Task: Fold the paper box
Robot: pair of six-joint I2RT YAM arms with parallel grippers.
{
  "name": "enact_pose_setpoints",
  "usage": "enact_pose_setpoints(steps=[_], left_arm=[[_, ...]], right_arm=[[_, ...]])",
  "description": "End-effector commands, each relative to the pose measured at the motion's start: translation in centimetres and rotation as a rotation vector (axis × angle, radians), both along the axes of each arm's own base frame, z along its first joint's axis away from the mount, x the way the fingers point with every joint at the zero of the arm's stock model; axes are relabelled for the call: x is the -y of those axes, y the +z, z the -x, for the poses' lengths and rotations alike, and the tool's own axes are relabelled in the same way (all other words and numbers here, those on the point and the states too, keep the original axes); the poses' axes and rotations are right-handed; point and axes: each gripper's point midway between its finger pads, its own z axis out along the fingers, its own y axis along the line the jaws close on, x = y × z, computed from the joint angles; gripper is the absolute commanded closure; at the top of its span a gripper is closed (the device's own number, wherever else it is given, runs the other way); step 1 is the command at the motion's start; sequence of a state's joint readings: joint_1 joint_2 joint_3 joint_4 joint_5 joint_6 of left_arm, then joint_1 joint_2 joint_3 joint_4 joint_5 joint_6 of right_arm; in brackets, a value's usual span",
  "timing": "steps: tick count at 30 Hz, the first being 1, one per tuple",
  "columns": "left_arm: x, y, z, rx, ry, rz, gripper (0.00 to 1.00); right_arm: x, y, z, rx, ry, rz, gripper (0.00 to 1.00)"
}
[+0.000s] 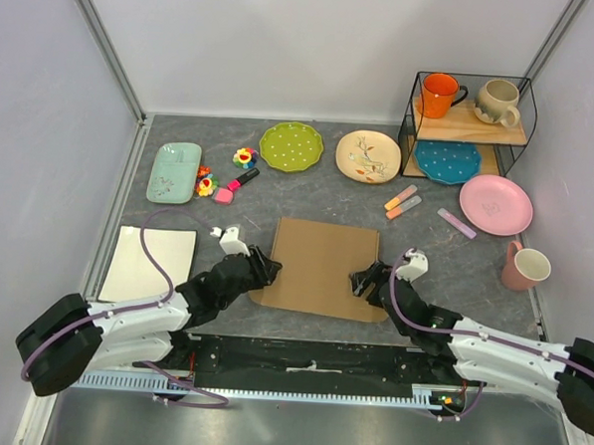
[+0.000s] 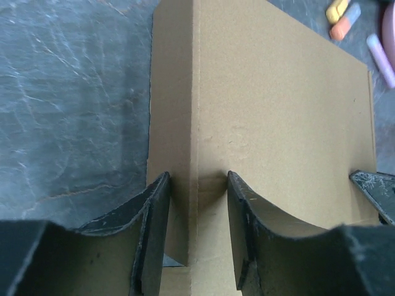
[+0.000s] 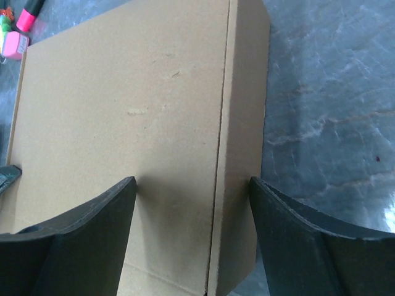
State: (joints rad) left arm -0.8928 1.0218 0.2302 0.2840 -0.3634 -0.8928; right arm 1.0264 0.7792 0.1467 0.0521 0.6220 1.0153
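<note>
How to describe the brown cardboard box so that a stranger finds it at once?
On the dark grey table, look at the near middle, between the left gripper and the right gripper. The brown corrugated cardboard box lies there. Unlike the round coloured plates behind it and the white rectangular tray to its left, it is plain brown and far larger.

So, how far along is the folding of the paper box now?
Done: the side walls are up, and the lid lies over them. In hand: the left gripper straddles its left crease, and the right gripper stands open over the right crease. To do: probably tucking in the lid's near flap and pressing it shut.
</note>
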Motion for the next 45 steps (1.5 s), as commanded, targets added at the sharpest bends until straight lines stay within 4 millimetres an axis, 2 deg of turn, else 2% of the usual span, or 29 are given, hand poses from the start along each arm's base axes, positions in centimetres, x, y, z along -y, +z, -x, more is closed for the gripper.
enact_pose_setpoints(steps=[1, 3, 4, 6, 8, 11, 13, 14, 15, 16, 17, 18, 21, 22, 23, 26, 28, 30, 31, 32, 33, 34, 35, 41, 44, 45], left_arm=[[-2.4, -2.1, -0.5, -0.044, 0.076, 0.012, 0.65], [-2.9, -2.1, -1.3, -0.042, 0.092, 0.022, 0.69], [-3.0, -2.1, -1.5, -0.044, 0.093, 0.018, 0.74], [-3.1, -1.9, -2.2, -0.044, 0.078, 0.004, 0.8], [-3.0, -1.9, -2.6, -0.047, 0.073, -0.012, 0.81], [-2.8, -1.8, -2.6, -0.057, 0.061, -0.015, 0.83], [-2.9, -1.9, -2.5, -0.071, 0.066, -0.016, 0.82], [-2.8, -1.2, -2.7, -0.062, 0.069, -0.007, 0.79], [-3.0, -0.8, -2.9, -0.055, 0.084, -0.008, 0.68], [-3.0, -0.3, -3.0, -0.044, 0.091, -0.005, 0.61], [-3.1, 1.1, -3.3, -0.016, 0.104, 0.013, 0.54], [-3.7, 1.8, -3.7, 0.003, 0.137, 0.009, 0.43], [-4.1, 5.2, -4.7, 0.08, 0.17, 0.024, 0.33], [-4.2, 5.9, -5.0, 0.097, 0.169, 0.019, 0.32], [-4.0, 7.3, -5.5, 0.114, 0.171, 0.027, 0.3], [-3.7, 8.6, -6.5, 0.128, 0.149, 0.029, 0.28], [-3.7, 7.8, -6.9, 0.089, 0.141, 0.027, 0.28], [-3.3, 7.2, -7.2, 0.071, 0.128, 0.056, 0.29], [-3.1, 6.3, -7.2, 0.045, 0.126, 0.063, 0.29], [-3.2, 5.4, -7.1, 0.032, 0.124, 0.066, 0.29], [-3.0, 4.9, -7.1, 0.022, 0.117, 0.076, 0.3], [-2.9, 4.3, -7.2, 0.023, 0.114, 0.09, 0.3], [-2.8, 3.9, -7.2, 0.02, 0.109, 0.091, 0.3], [-2.2, 2.6, -7.2, 0.008, 0.101, 0.171, 0.3], [-1.8, 1.8, -7.0, -0.019, 0.079, 0.167, 0.35], [-1.6, 1.6, -6.8, -0.025, 0.068, 0.168, 0.4]], right_arm=[[-1.8, -0.5, -1.7, 0.01, 0.071, 0.009, 0.23], [-2.9, -0.5, -2.4, 0.0, 0.1, 0.016, 0.31], [-3.3, -1.6, -2.5, -0.023, 0.113, 0.048, 0.34], [-4.2, -2.0, -2.6, -0.034, 0.141, 0.05, 0.43], [-4.4, -2.6, -2.7, -0.043, 0.137, 0.044, 0.49], [-4.1, -2.6, -2.9, -0.035, 0.126, 0.057, 0.51], [-3.7, -2.0, -3.1, -0.023, 0.111, 0.079, 0.44], [-3.8, -1.2, -3.4, -0.009, 0.107, 0.08, 0.32], [-3.7, -0.5, -3.7, 0.001, 0.096, 0.081, 0.27], [-3.2, 0.2, -3.7, 0.005, 0.083, 0.089, 0.21], [-3.3, 1.6, -4.3, 0.035, 0.063, 0.088, 0.13], [-3.0, 2.4, -4.6, 0.045, 0.049, 0.088, 0.1], [-2.7, 6.1, -5.8, 0.102, 0.031, 0.076, 0.04], [-2.5, 6.5, -5.9, 0.1, 0.028, 0.09, 0.03], [-2.7, 8.0, -6.4, 0.119, 0.024, 0.074, 0.02], [-1.7, 9.6, -7.4, 0.135, -0.008, 0.078, 0.02], [-0.8, 9.3, -7.8, 0.118, -0.023, 0.065, 0.02], [0.8, 7.0, -8.2, 0.063, -0.05, 0.067, 0.06], [0.0, 6.9, -8.2, 0.061, -0.006, 0.012, 0.08], [0.3, 5.3, -7.8, 0.04, 0.011, 0.006, 0.14], [0.4, 4.8, -8.0, 0.036, 0.011, -0.009, 0.16], [-0.3, 5.3, -8.2, 0.07, 0.038, -0.043, 0.18], [-0.2, 4.6, -8.1, 0.065, 0.04, -0.044, 0.18], [-1.6, 5.0, -8.9, 0.106, 0.077, -0.084, 0.16], [-2.1, 4.3, -9.3, 0.089, 0.098, -0.067, 0.17], [-2.2, 3.5, -9.3, 0.073, 0.105, -0.053, 0.18]])
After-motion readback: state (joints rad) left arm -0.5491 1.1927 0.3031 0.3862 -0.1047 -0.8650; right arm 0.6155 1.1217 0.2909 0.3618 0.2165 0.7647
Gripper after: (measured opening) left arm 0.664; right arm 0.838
